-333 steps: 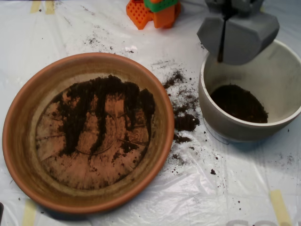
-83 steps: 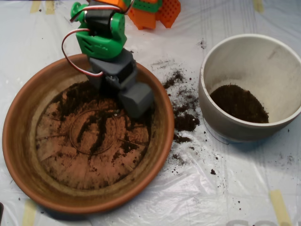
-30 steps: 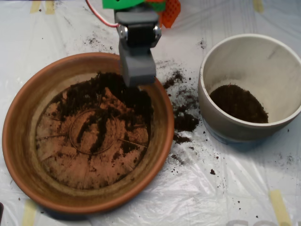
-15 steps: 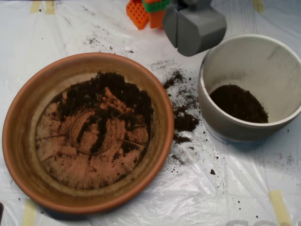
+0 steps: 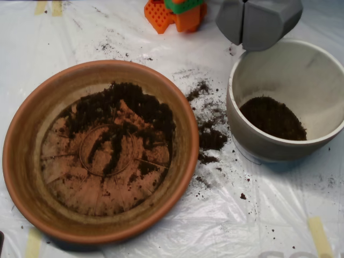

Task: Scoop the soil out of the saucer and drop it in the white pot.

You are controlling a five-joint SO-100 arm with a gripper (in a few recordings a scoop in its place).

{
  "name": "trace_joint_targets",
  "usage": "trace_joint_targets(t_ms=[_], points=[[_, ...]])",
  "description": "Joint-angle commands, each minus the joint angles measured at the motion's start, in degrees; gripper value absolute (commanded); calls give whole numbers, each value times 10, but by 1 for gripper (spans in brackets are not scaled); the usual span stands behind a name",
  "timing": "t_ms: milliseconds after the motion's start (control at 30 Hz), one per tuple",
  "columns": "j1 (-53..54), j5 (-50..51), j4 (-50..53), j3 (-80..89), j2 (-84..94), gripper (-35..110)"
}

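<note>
Inside the saucer [image 5: 21, 161], toward its upper half, the soil [image 5: 121, 110] lies as a dark, crumbly patch — thick clumps near the far wall thinning into streaks and fine crumbs over the orange-brown floor, where radial marks and a faint central ring show through. The saucer is wide, shallow and terracotta, with a thick rounded rim. More soil sits in a low heap at the bottom of the white pot [image 5: 317, 64], a deep, round, off-white ceramic vessel with a thick rim, standing to the right, apart from the saucer. Between the two, spilled soil [image 5: 210, 137] dots the crinkled white plastic sheet [image 5: 258, 215]. Above the pot's upper-left rim hangs the scoop [image 5: 252, 21] — grey, faceted plastic, its two shells pressed together along a thin dark seam, clenched. Orange and green arm parts [image 5: 174, 13] sit at the top edge.
</note>
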Motion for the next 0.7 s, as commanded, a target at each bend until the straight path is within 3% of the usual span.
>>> trace_joint_targets(t_ms=[0,100,367,667], points=[[-17,-8,11,-47,-3,33],[-17,-1,11,-48,-5,42],[10,23,12,-63,-5,42],[209,122,62,-208,-76,42]])
